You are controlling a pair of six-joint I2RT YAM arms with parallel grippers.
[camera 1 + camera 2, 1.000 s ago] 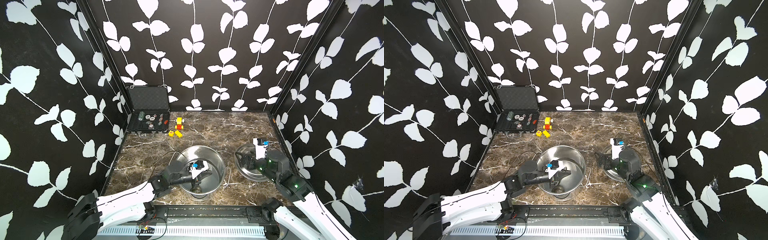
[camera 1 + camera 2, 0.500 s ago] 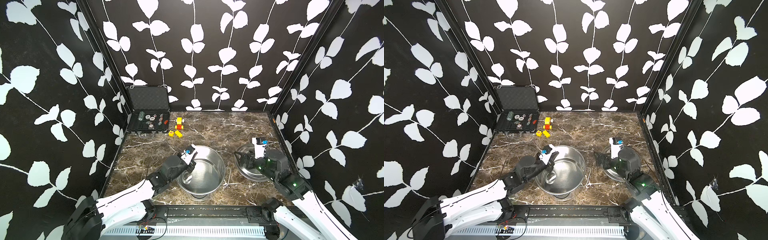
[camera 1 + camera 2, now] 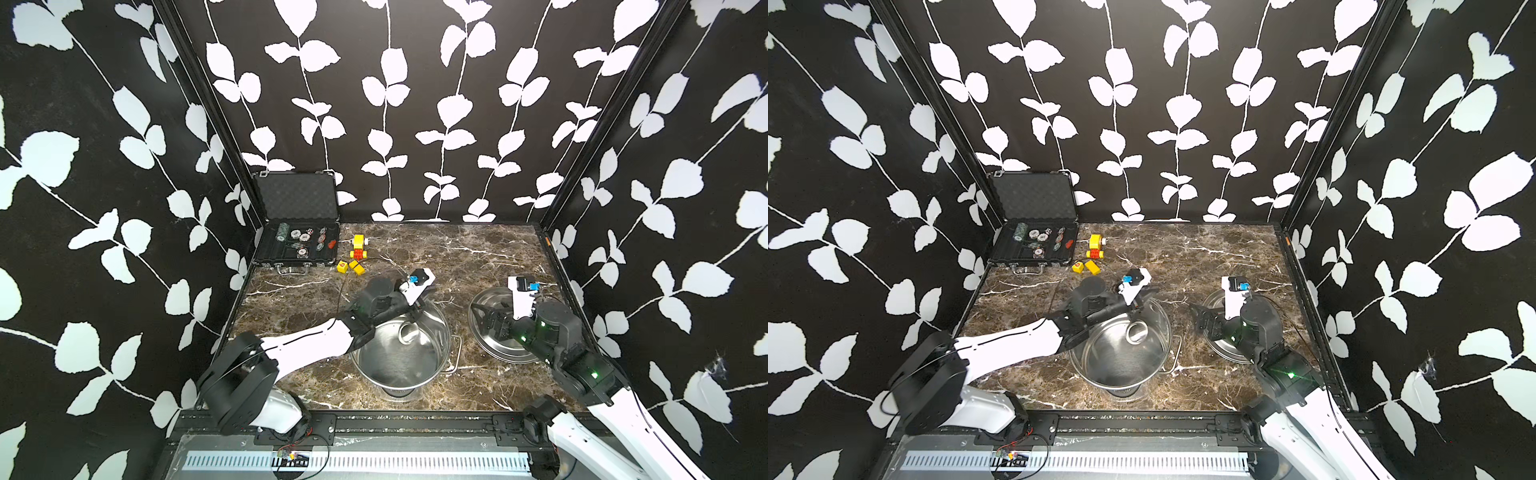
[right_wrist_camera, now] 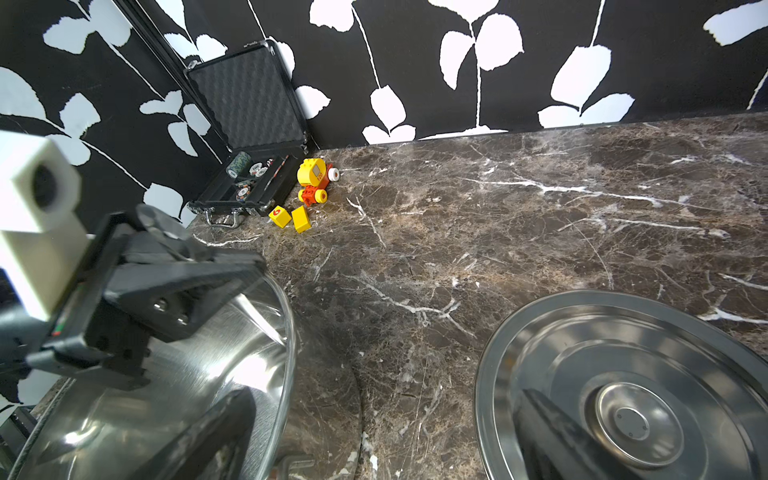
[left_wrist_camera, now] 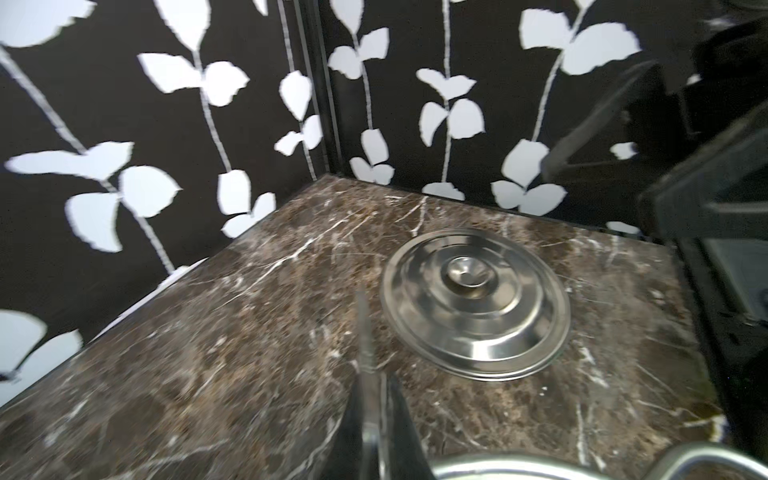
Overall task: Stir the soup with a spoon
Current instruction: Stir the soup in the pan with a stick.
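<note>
The steel pot (image 3: 399, 357) (image 3: 1121, 353) stands at the front middle of the marble table, and its shiny inside shows no soup. My left gripper (image 3: 417, 306) (image 3: 1136, 305) hangs over the pot's far rim, shut on the spoon's thin handle (image 5: 365, 332). The spoon's round bowl (image 3: 409, 332) (image 3: 1136, 332) hangs inside the pot by the far wall. My right gripper (image 3: 482, 322) (image 4: 384, 399) is open above the table between the pot (image 4: 249, 332) and the lid (image 4: 623, 374), holding nothing.
The flat steel lid (image 3: 498, 328) (image 5: 473, 307) lies right of the pot. An open black case (image 3: 297, 245) of chips sits at the back left, with a yellow and red toy (image 3: 358, 248) and yellow blocks (image 3: 351, 267) beside it. Patterned walls close three sides.
My left gripper has swept with the spoon from over the pot's middle, past its left rim, to the far rim. The right arm has barely moved.
</note>
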